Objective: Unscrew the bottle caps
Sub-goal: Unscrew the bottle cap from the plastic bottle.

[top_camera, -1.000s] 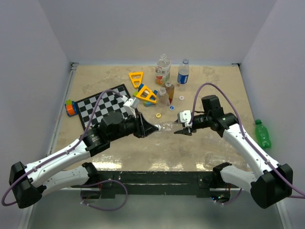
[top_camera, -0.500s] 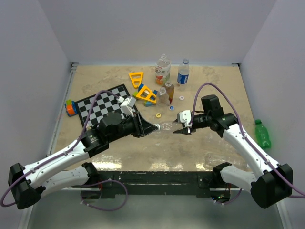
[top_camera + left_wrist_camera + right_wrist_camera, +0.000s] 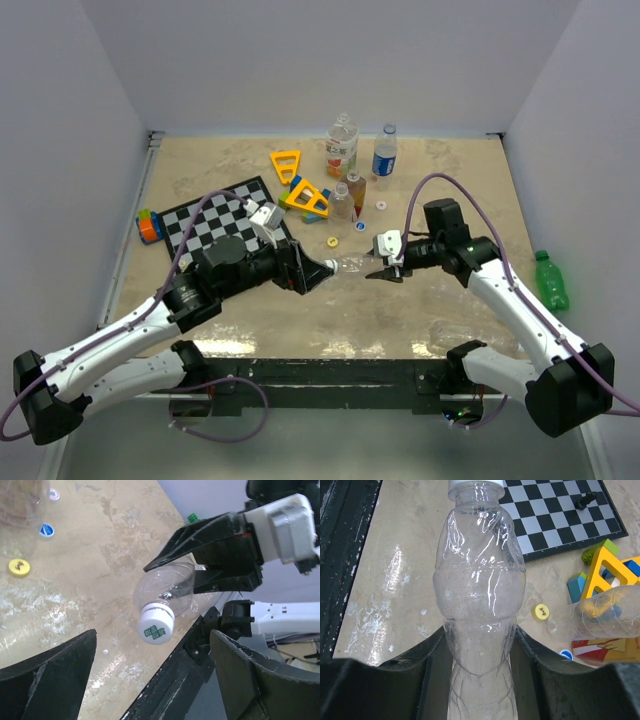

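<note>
Step in hand: removal of the cap (image 3: 156,626) from the clear bottle (image 3: 480,605). The right jaws are closed on the bottle's lower body and hold it lying level in the air above the middle of the bench (image 3: 440,180), somewhat toward the near edge, with the neck pointing at the left arm (image 3: 230,270). The left jaws stand wide open, one to each side of the cap and short of it, touching nothing. The cap sits on the neck; whether its thread is partly backed off cannot be told. Judged progress: this cap is not yet off; a yellow cap (image 3: 19,567) and a blue cap (image 3: 46,530) lie loose on the bench farther back, near the other bottles (image 3: 342,148). Next move, as judged: advance the left jaws over the cap, close squarely on its rim, then turn the wrist about the bottle's axis while the right jaws resist rotation. Bottle: unlabelled, apparently empty, thin wall creased and dented, so likely to twist or buckle under a hard grip. Cap: white, small, green print on its top face
</note>
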You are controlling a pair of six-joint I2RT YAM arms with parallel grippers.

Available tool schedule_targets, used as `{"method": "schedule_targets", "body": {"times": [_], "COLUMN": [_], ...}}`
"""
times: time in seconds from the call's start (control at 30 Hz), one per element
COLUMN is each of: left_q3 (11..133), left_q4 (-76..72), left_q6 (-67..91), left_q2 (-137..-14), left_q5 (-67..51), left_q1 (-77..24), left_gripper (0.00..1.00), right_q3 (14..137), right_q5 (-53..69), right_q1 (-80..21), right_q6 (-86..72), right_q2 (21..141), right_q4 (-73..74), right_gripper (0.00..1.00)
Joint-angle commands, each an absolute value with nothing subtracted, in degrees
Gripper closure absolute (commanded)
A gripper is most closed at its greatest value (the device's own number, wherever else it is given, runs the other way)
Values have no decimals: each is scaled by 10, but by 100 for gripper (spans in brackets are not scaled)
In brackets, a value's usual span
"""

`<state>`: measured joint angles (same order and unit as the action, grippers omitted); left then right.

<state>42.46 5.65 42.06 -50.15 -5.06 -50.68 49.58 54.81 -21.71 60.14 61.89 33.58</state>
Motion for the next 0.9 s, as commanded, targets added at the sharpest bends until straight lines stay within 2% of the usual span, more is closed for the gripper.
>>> {"method": "schedule_targets", "body": {"times": [0.0, 0.17, 0.47, 0.87], "left_q3": [427, 427, 374, 362], "left_q4": [61, 89, 14, -34], "left_q6": [264, 142, -135, -199], "left_q2": [-467, -445, -403, -441], "left_q5": [-88, -83, -148, -179], "left_q1": [-506, -506, -506, -506], "left_gripper": [0, 0, 0, 0], "right_q3": [504, 504, 504, 503], "right_q5": [550, 550, 549, 549], "right_q1": [-216, -216, -215, -216], "right_q6": [603, 604, 603, 606], "right_q2": [614, 615, 616, 616], "right_q4": [343, 343, 341, 344], "right_gripper": [87, 87, 87, 87]}}
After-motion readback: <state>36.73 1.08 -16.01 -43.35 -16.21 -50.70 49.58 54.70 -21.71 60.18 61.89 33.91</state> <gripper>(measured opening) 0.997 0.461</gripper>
